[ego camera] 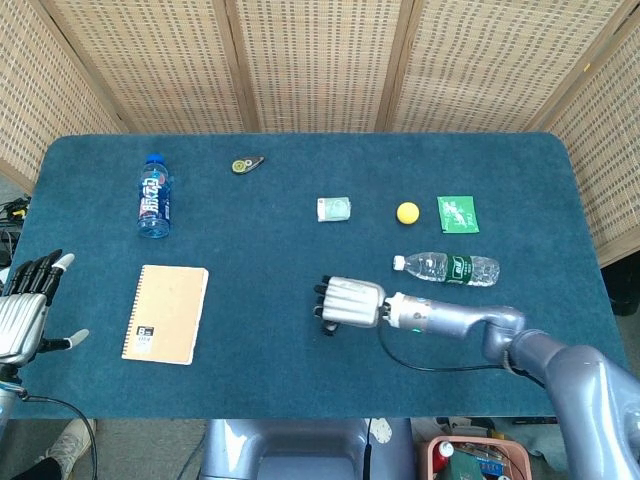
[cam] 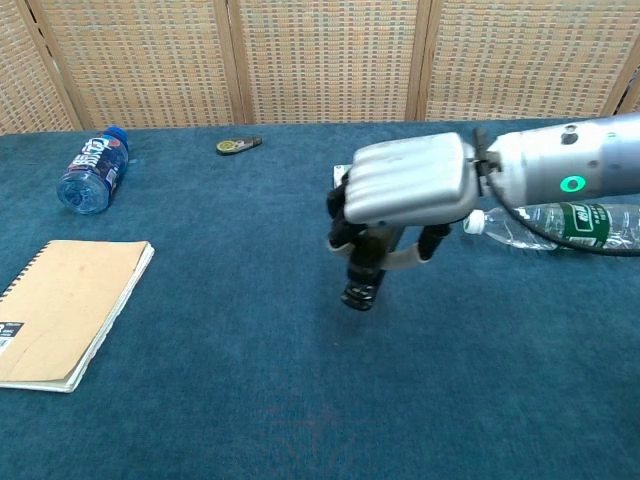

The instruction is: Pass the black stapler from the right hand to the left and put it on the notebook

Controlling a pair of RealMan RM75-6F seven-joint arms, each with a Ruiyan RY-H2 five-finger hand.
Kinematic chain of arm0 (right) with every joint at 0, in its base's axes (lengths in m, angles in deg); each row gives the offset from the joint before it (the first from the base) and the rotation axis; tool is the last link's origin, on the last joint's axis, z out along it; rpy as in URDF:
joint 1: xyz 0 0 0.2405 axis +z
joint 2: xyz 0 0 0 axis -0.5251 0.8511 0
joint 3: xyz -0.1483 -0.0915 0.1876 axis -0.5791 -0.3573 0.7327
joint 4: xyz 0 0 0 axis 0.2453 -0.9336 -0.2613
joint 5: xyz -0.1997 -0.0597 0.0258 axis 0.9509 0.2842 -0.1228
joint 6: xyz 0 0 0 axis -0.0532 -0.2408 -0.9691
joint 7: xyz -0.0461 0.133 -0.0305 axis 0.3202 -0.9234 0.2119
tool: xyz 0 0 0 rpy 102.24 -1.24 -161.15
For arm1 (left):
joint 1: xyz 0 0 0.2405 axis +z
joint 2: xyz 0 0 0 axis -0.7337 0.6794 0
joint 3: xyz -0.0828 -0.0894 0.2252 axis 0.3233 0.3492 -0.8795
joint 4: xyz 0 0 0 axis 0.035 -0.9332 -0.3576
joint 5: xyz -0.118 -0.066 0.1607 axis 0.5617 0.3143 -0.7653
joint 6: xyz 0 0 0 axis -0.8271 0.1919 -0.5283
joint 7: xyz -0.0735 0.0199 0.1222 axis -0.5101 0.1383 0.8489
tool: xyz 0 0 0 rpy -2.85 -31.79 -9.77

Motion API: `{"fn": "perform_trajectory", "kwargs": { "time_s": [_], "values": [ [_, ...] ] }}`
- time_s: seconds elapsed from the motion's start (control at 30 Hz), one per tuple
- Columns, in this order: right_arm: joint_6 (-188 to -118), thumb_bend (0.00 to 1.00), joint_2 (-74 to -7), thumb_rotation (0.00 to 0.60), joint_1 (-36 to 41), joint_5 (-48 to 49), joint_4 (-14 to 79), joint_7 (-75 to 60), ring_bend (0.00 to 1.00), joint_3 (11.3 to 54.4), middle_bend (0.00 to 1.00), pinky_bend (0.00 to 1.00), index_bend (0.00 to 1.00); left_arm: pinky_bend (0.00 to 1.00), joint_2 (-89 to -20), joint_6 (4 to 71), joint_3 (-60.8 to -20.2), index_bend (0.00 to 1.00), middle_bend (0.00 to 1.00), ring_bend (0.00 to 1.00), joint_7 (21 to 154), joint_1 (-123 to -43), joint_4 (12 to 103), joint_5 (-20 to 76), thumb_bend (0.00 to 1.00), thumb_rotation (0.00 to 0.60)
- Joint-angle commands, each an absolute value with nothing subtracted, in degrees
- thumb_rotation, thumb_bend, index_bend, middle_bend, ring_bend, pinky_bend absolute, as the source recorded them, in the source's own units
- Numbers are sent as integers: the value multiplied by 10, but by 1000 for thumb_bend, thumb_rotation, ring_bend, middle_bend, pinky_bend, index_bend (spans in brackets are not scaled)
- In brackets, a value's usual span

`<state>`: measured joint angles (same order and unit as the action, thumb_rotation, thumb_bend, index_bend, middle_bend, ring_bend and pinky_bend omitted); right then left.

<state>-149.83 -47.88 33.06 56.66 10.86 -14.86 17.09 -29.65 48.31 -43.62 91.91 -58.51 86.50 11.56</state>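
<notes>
Black stapler: gripped in right hand, hanging nose-down above mid-table; left hand: fingers spread, holding nothing, far L beyond notebook; handover gap wide, notebook betw. the hands.

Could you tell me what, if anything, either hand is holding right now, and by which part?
The right hand grips the black stapler by its upper end, fingers curled around it; the lower end hangs free. The left hand holds nothing.

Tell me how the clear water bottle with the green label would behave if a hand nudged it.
The clear plastic water bottle with the green label lies on its side on the blue felt table, so it would probably roll. It looks mostly empty, so likely light. Its thin walls may dent under a firm grip.
</notes>
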Motion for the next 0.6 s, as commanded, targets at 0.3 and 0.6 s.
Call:
{"fn": "perform_trajectory", "kwargs": {
  "time_s": [0.3, 0.6],
  "values": [
    [-1426, 476, -584, 600, 411, 538, 72, -145, 350, 188, 538, 468, 541, 0, -282, 476, -434, 0, 0, 0, 882, -585, 852, 126, 0, 600],
    [-1454, 0, -585, 600, 396, 510, 66, -108, 0, 192, 75, 201, 81, 0, -283, 469, -437, 0, 0, 0, 882, -589, 851, 125, 0, 600]
  ]
}}
